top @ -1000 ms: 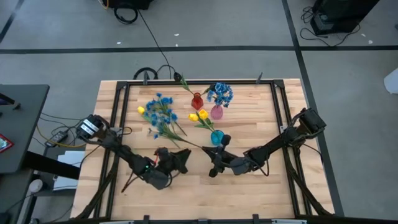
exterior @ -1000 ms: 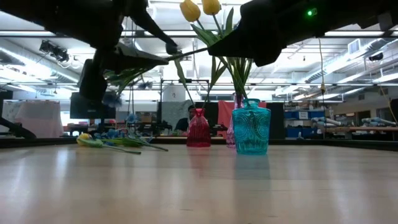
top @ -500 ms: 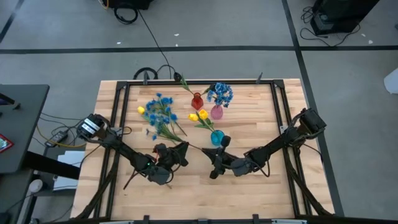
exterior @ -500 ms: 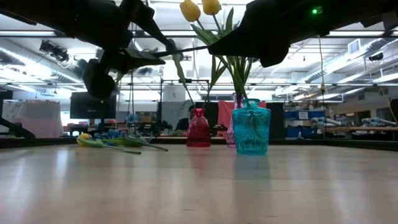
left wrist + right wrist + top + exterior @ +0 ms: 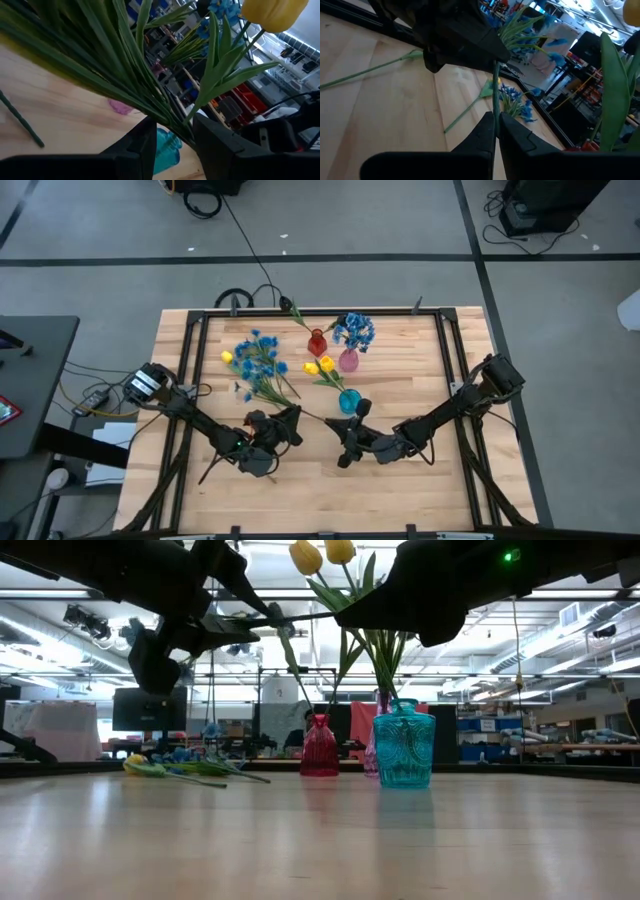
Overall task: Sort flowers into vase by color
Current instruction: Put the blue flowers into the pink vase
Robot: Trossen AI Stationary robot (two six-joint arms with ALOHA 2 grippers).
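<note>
on the table (image 5: 460,480), three vases stand in a cluster at the upper middle of the high view — one vase (image 5: 317,343) leftmost, a second (image 5: 348,360) just right of it with a spray (image 5: 354,330) in it, a third (image 5: 348,401) below them, holding tulips (image 5: 319,366). a loose pile of flowers (image 5: 258,366) lies left of the cluster. the left gripper (image 5: 291,423) sits lower left of the third vase, the right gripper (image 5: 352,429) just below it — a stem (image 5: 495,87) between the two.
</note>
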